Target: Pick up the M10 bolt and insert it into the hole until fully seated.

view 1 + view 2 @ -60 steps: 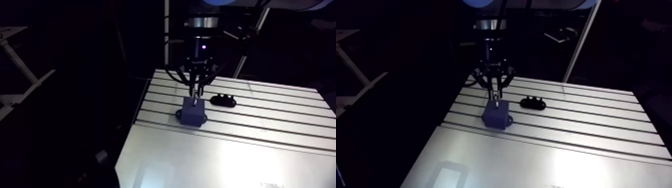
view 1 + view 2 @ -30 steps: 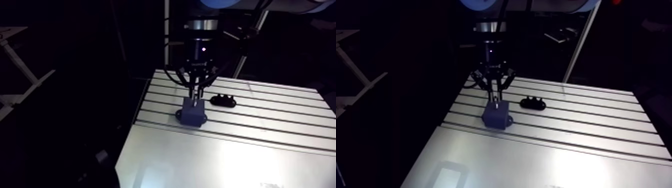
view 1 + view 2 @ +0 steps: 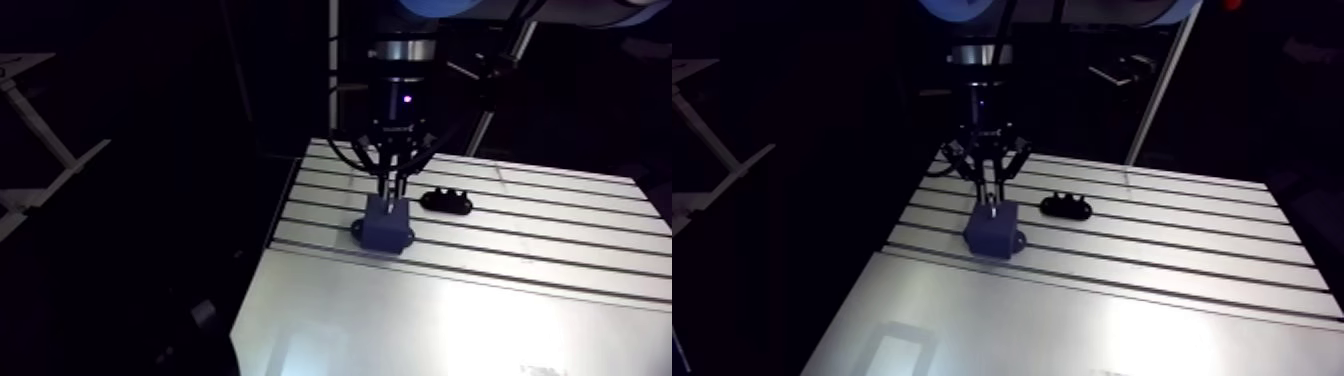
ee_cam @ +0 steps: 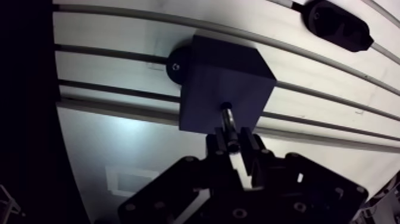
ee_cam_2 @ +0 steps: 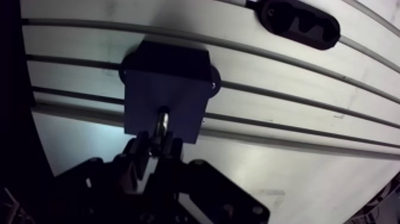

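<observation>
A dark blue block [image 4: 223, 77] stands on the slotted table [image 4: 119, 36], held down by a foot at its side. My gripper [image 4: 235, 142] hangs straight over the block and is shut on the M10 bolt [image 4: 228, 119]. The metal shank points down and its tip meets the hole in the block's top face. How deep it sits is hidden. In the arm view the gripper [image 3: 392, 188] stands just above the block [image 3: 385, 228].
A black oblong holder with recesses [image 4: 339, 25] lies on the slots beyond the block, also visible in the arm view as the holder [image 3: 447, 200]. A smooth plate [image 3: 450, 320] covers the table's near part. The table's left edge runs close to the block.
The gripper with the bolt has sunk very slightly towards the block since the earliest frame. Block and holder have not moved.
</observation>
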Controlling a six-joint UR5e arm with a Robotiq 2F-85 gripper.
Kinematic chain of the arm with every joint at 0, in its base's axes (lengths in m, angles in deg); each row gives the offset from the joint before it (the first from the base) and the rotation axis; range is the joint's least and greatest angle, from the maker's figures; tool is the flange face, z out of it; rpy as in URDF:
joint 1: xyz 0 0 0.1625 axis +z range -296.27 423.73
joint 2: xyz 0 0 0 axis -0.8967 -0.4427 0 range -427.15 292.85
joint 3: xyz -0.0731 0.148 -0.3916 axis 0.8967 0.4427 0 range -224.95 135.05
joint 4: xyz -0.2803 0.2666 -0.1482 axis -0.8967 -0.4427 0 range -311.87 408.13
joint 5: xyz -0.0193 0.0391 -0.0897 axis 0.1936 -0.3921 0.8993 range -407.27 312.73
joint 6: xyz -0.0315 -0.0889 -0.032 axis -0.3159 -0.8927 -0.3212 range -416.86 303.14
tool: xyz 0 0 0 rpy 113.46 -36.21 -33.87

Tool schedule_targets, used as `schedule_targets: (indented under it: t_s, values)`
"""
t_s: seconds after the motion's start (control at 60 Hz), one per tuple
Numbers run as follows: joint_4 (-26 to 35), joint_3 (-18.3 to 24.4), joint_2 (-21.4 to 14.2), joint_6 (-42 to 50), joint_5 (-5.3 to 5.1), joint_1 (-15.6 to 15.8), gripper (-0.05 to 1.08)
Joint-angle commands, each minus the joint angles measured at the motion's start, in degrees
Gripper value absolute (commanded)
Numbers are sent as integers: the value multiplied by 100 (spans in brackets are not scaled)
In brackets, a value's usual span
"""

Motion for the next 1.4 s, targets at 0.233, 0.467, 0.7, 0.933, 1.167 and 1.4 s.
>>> schedule_targets:
  t_s: [0.233,0.467,0.7,0.933,1.167,1.4]
  values:
    - [-3,7,1,-16,-9,0,108]
    - [-205,0,10,-42,1,0,108]
    - [-204,0,19,-42,8,0,108]
    - [-155,0,27,-42,0,0,108]
    - [-126,9,1,-42,-27,-9,108]
    - [-126,1,-25,-42,-27,-9,108]
